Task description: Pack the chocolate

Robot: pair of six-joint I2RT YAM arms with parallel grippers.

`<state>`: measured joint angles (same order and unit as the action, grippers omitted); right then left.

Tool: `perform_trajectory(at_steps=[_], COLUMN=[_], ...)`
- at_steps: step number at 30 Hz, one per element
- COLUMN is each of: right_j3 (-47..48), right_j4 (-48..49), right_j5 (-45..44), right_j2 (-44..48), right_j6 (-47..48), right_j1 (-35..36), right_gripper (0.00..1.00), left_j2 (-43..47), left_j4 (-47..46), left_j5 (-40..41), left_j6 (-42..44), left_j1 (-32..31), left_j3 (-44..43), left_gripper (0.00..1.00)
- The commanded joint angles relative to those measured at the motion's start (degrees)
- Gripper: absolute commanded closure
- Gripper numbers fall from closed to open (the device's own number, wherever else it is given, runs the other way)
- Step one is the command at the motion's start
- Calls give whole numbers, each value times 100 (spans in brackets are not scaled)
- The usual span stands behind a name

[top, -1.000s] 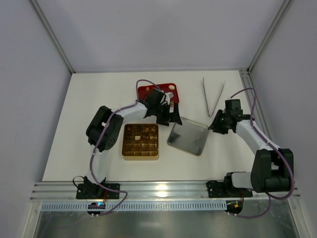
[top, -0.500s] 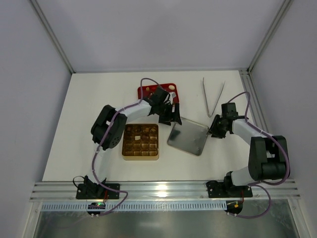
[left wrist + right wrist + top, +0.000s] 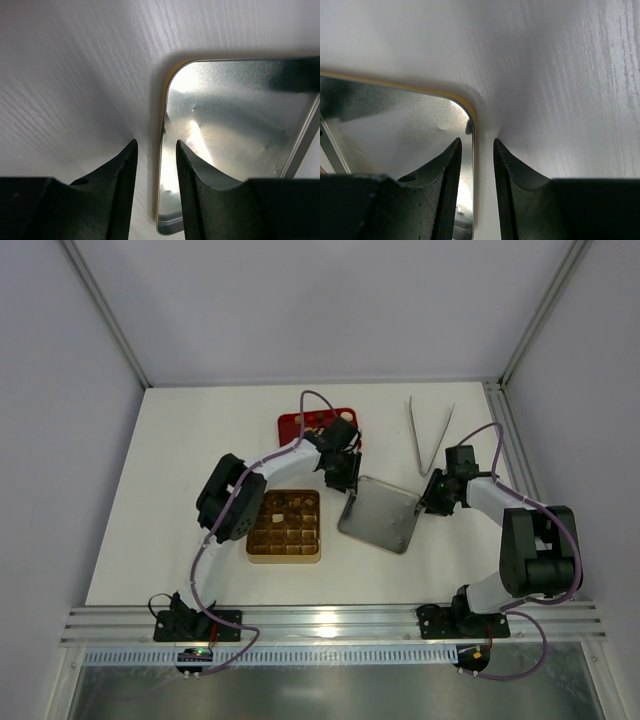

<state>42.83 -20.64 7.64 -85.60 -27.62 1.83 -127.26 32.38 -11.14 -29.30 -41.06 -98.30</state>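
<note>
Small brown chocolate [image 3: 296, 503] pieces sit in the top row of the gold grid box [image 3: 284, 548], and a cream one in the second row. My left gripper [image 3: 347, 480] stands at the far left corner of the silver lid [image 3: 380, 520]. In the left wrist view the lid's rim [image 3: 162, 150] runs between the left gripper's [image 3: 155, 146] fingers, with a gap on each side. My right gripper [image 3: 430, 502] is at the lid's right corner. Its fingers straddle the rim [image 3: 472, 165] in the same way, and the right gripper [image 3: 477, 145] is narrowly open.
A red tray [image 3: 296, 426] lies behind the left gripper, with a few small pieces on it. Metal tweezers [image 3: 430, 432] lie at the back right. The gold box is left of the lid, close to it.
My left gripper has stayed at the lid's corner, and its jaws have narrowed a lot. The right gripper edged in toward the lid's right corner.
</note>
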Motion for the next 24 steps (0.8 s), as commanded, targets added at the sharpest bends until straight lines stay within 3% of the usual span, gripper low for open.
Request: perform_trajectory(at_steps=[1,11,15,20,24], right_j3=[147,41,6,-20,-55], right_j4=[140,315,403,482,544], right_j5=[-114,-34,18,89,159], right_j2=[-62,-9,-53,-44,0], right_j6=[-42,-51,-77,-77,-42], right_j1=[37,55,81,107,99], right_gripper=[66,66,66,65,62], left_j2=[-334,-405,-396,-361,-238], left_j4=[760,840,831,822,831], left_j5=[823,1307,1430,1535,1527], left_j6=[240,205,214,223,319], left_j1=[-130,-332,-420,-482,-491], left_j3=[-110,-207,-224,-242,-277], left_gripper=[64,82,85,100,100])
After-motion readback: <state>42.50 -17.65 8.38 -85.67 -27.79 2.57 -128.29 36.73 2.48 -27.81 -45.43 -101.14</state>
